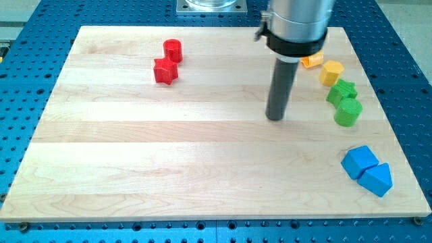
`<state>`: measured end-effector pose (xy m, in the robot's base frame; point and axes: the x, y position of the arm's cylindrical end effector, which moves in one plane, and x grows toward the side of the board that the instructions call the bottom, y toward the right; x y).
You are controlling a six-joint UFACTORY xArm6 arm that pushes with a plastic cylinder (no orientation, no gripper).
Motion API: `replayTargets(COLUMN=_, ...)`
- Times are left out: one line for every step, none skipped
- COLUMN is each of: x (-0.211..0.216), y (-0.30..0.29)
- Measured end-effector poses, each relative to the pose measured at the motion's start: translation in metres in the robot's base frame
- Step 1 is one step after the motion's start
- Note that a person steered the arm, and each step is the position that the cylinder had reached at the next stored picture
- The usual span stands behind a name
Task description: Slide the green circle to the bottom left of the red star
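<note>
The green circle [348,112] sits near the board's right edge, just below a green star [341,91]. The red star [165,71] lies at the upper left, with a red circle [173,50] touching it above. My tip [275,117] rests on the board to the left of the green circle, about a hundred pixels away and roughly level with it. It touches no block.
A yellow hexagon [331,72] and a small orange block [311,61] lie above the green star. Two blue blocks [358,162] [376,179] sit at the lower right. The wooden board [169,169] lies on a blue perforated table.
</note>
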<state>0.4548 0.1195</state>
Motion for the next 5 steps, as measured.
replayTargets(x=0.042, y=0.073)
replayTargets(x=0.042, y=0.140)
replayTargets(x=0.005, y=0.143)
replayTargets(x=0.000, y=0.075)
replayTargets(x=-0.033, y=-0.011)
